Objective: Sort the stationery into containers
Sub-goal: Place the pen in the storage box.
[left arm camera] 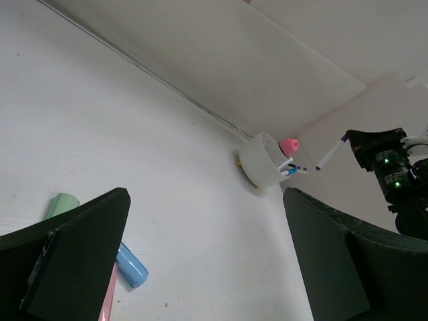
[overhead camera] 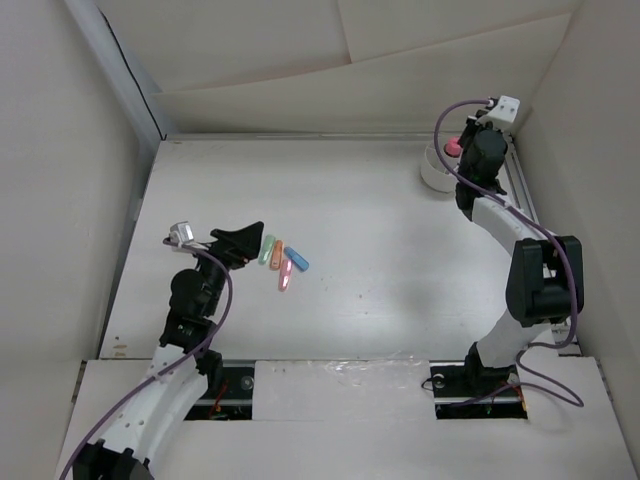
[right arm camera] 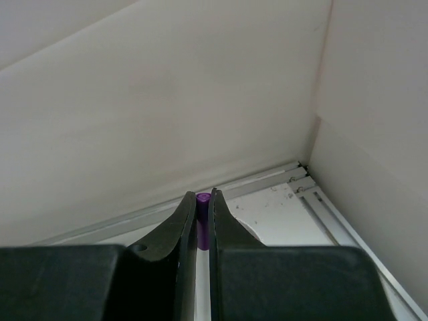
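Highlighters (overhead camera: 276, 254) in green, orange, blue and pink lie clustered on the left of the table (overhead camera: 380, 260), just beside the left gripper (left arm camera: 204, 199), whose jaws gape wide and hold nothing. The right gripper (right arm camera: 203, 198) pinches a purple-tipped pen (right arm camera: 203, 226) near the white cup (overhead camera: 434, 172) at the far right.

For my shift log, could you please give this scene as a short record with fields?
left gripper: open, beside green highlighter
right gripper: shut on purple-tipped pen, near white cup
white cup: holds pens and pink-capped bottle
on table: green highlighter, orange highlighter, pink highlighter, blue highlighter
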`<move>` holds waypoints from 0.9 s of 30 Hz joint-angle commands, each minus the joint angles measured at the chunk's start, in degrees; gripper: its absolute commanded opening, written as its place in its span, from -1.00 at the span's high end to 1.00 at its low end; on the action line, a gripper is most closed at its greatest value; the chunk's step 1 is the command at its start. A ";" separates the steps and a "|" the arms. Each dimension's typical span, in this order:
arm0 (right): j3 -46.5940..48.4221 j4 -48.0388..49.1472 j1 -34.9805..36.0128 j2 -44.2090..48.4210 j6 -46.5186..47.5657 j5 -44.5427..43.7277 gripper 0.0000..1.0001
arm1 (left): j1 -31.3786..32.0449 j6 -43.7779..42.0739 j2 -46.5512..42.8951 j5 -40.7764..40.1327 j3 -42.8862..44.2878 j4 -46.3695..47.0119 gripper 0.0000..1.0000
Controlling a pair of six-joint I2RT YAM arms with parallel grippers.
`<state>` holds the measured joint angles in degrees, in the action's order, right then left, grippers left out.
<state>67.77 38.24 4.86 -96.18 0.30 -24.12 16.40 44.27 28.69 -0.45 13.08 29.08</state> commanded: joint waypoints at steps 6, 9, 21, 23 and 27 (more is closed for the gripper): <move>-0.53 13.44 -0.91 -0.67 1.28 -2.60 1.00 | 0.03 0.90 1.99 0.80 -0.78 5.90 -1.00; 0.87 13.97 -0.91 -1.99 2.42 -4.44 1.00 | 0.03 0.90 2.51 0.80 -0.78 6.51 -1.00; 5.97 15.20 -2.58 -11.21 2.43 -4.97 1.00 | 0.03 1.43 6.90 0.80 -1.39 10.20 -1.00; 6.50 15.73 -2.58 -12.79 1.91 -4.97 1.00 | 0.03 1.43 8.31 0.80 -1.39 10.82 -1.00; 6.50 17.04 -3.11 -15.34 1.90 -4.97 1.00 | 0.03 1.43 8.93 1.33 -1.39 10.82 -1.00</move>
<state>71.85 50.35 2.48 -110.39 2.35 -28.36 16.40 45.39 37.82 -0.05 11.86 35.59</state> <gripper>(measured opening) 0.100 0.997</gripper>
